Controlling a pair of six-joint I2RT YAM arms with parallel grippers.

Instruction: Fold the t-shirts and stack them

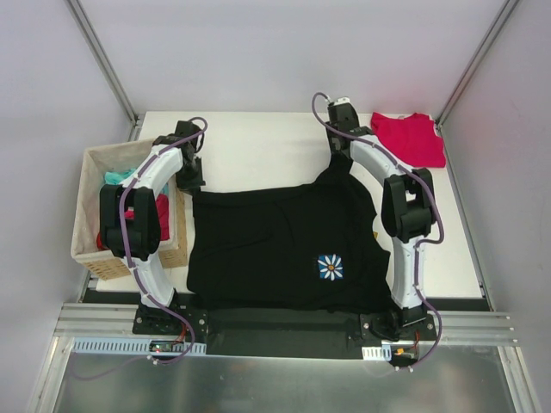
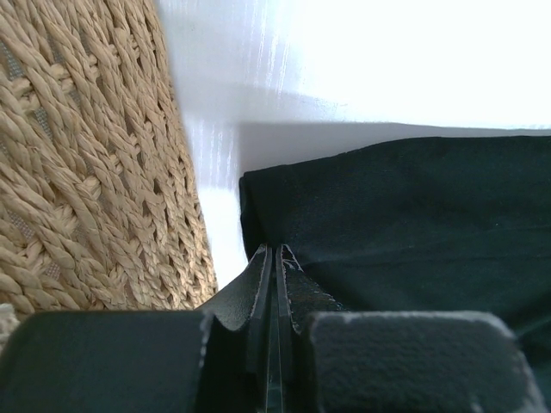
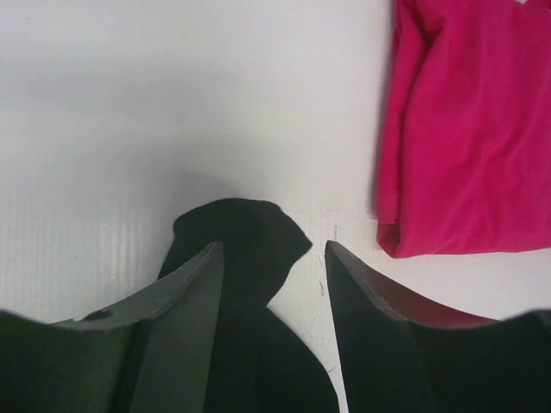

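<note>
The right hand (image 3: 274,248) has its fingers apart, the tip of a black shirt (image 3: 241,237) between them. A red shirt (image 3: 469,129) lies nearby on the white tabletop (image 3: 172,103).

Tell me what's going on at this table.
Two arms are working on a black shirt spread on the table. The left claw is shut on the shirt's far left corner, beside the basket. The right claw is open, its jaws either side of a raised bit of the shirt's far right corner. A red shirt lies at the table's far right corner.
</note>
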